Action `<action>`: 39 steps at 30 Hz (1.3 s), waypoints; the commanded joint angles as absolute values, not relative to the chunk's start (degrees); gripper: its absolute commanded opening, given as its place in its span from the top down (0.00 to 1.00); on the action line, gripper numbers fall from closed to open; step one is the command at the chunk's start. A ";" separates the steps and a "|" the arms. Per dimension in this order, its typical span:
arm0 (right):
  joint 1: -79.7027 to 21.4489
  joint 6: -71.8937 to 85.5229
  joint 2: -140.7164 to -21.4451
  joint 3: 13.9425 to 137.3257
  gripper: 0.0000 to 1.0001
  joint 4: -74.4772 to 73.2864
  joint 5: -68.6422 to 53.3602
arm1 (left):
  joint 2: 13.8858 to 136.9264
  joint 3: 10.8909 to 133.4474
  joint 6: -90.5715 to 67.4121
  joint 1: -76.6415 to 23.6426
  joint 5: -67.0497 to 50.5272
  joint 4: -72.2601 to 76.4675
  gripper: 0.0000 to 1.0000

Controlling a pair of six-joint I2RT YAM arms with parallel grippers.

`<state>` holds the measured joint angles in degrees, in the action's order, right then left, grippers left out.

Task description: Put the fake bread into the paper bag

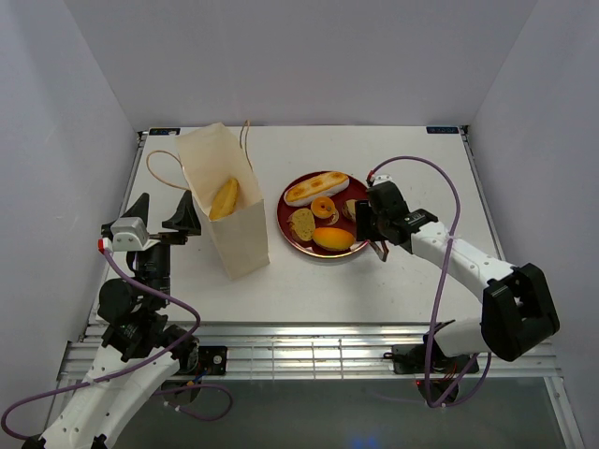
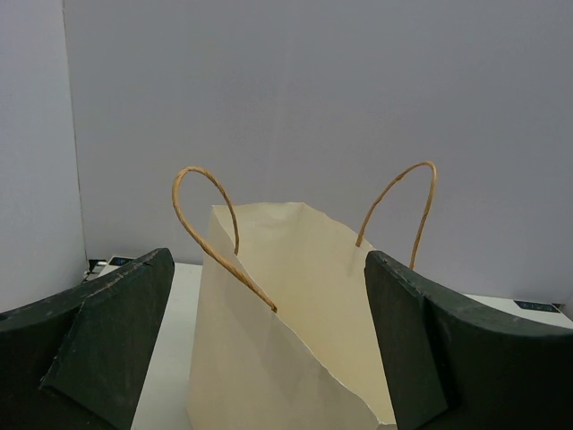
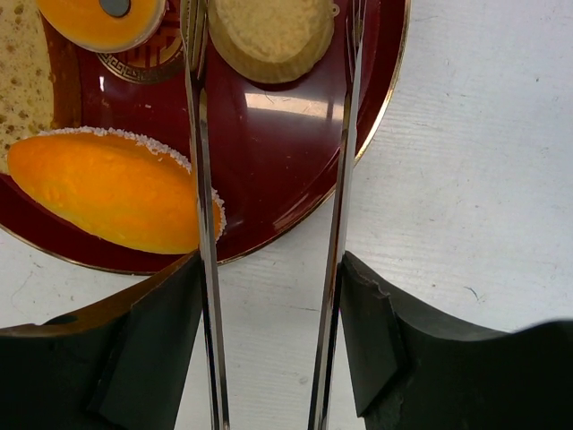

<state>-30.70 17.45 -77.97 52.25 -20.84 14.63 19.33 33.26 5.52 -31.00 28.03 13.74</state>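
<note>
On the desk [image 1: 393, 150], left of centre, the paper bag [image 1: 239, 238] stands upright with its mouth open, and I can see one yellow bread piece [image 1: 225, 198] inside it. My left gripper [image 1: 184, 217] sits just beside the bag's left wall, jaws spread wide, pinching nothing. Over to the right, the dark-red plate [image 3: 269, 152] carries a baguette [image 1: 316, 188], a ring donut [image 1: 324, 207], a slice [image 1: 302, 223] and an orange oval roll [image 1: 334, 238]. My right gripper [image 3: 269, 269] hangs over the plate's near-right rim, jaws clamping metal tongs [image 3: 204, 179]. The tongs' arms stand apart, flanking a round tan roll [image 3: 269, 36].
</note>
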 commanded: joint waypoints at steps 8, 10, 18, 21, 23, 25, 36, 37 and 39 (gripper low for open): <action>-30.32 16.52 -78.05 53.00 0.48 -17.58 13.27 | 19.07 33.49 5.80 -31.38 27.51 13.54 0.02; -30.41 16.61 -76.91 53.44 0.49 -17.84 12.57 | 18.98 33.49 5.80 -31.38 27.60 13.54 0.02; -30.41 16.18 -69.19 56.95 0.50 -20.04 9.94 | 18.81 33.49 5.54 -31.38 27.60 13.54 0.02; -30.32 15.73 -65.93 58.27 0.50 -19.95 6.95 | 18.63 33.40 5.63 -31.38 27.69 13.62 0.02; -30.41 15.47 -64.26 59.24 0.51 -19.87 4.24 | 18.55 33.40 5.63 -31.38 27.69 13.54 0.02; -30.41 15.29 -61.80 59.68 0.51 -18.55 1.95 | 18.54 33.40 5.63 -31.38 27.69 13.54 0.02; -33.92 13.62 -58.36 64.86 0.50 -14.25 -16.43 | 18.81 33.31 5.80 -31.46 28.12 13.62 0.02; -34.53 13.62 -58.10 65.04 0.50 -13.72 -17.04 | 18.90 33.31 5.80 -31.46 28.12 13.54 0.02; -36.99 13.19 -57.13 65.48 0.50 -11.62 -18.45 | 19.07 33.22 5.80 -31.55 28.13 13.54 0.02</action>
